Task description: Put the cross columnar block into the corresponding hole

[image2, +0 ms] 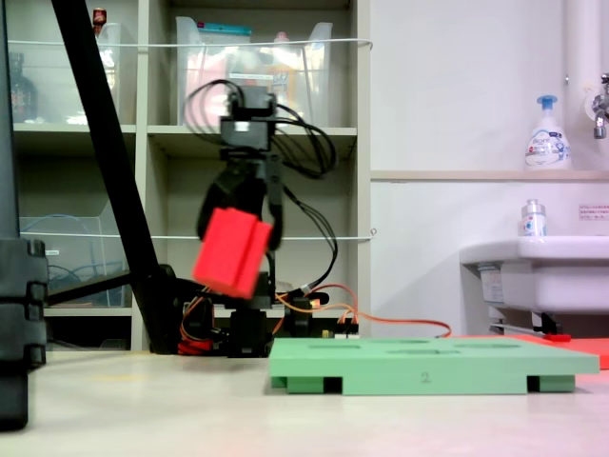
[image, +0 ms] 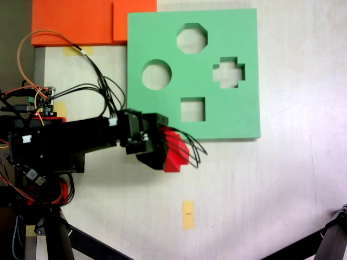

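On the pale table [image: 282, 184] we find the green foam board [image: 162, 38] lying flat, with four cutouts: octagonal, round, square and the plus-shaped hole [image: 228, 72] nearest its right edge in the top-down fixed view. Beside the board's lower left corner in that view, the black arm [image: 70, 138] reaches rightward. We note its gripper [image2: 240, 221] clamped on the red cross block [image2: 232, 252], held clear above the table and left of the board in the low side fixed view. The block hangs tilted, its long axis slanting down and to the left there, lower end toward the table. A small yellow tape strip [image: 188, 214] lies below the gripper in the top-down view.
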